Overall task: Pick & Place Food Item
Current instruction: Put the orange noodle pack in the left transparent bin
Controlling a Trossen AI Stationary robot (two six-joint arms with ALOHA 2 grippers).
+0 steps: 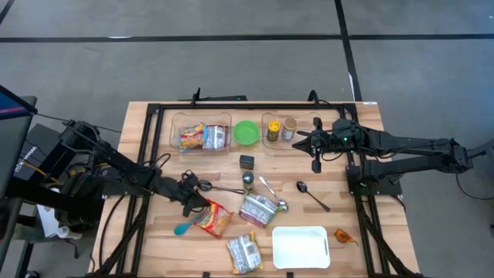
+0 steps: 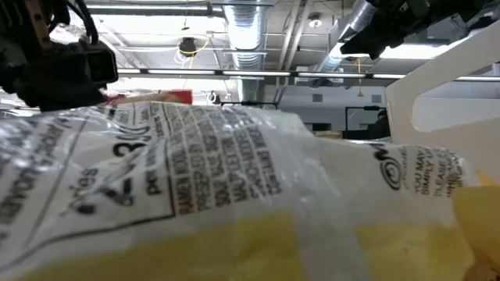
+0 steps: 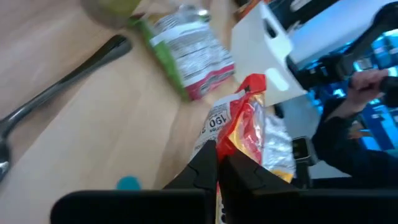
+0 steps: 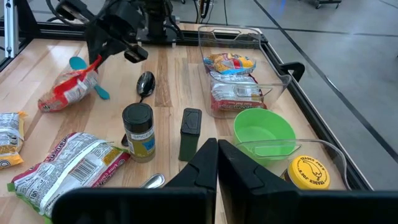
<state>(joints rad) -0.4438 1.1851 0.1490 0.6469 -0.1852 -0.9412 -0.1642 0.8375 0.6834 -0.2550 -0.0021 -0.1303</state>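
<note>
We see the left gripper (image 1: pixel 196 207) low over the wooden desk (image 1: pixel 154 247), its fingers (image 3: pixel 205 163) pressed together and pinching the top edge of the red snack packet (image 1: pixel 214 218). In the right wrist view that packet (image 4: pixel 67 88) lies on the desk with one end pulled up into the left gripper (image 4: pixel 99 56).

We take the white tray (image 1: pixel 301 247) as our landmark. The red snack packet lies well to the left of the tray, beside a blue-headed utensil (image 1: pixel 183 228). A green-edged packet (image 1: pixel 258 208) sits just above the tray's left end, and a yellow packet (image 1: pixel 244 252) lies just left of it.

The right gripper (image 1: pixel 315 160) hovers well above the tray, near the green bowl (image 1: pixel 247 132), fingers (image 4: pixel 205 163) pressed together on nothing.
</note>
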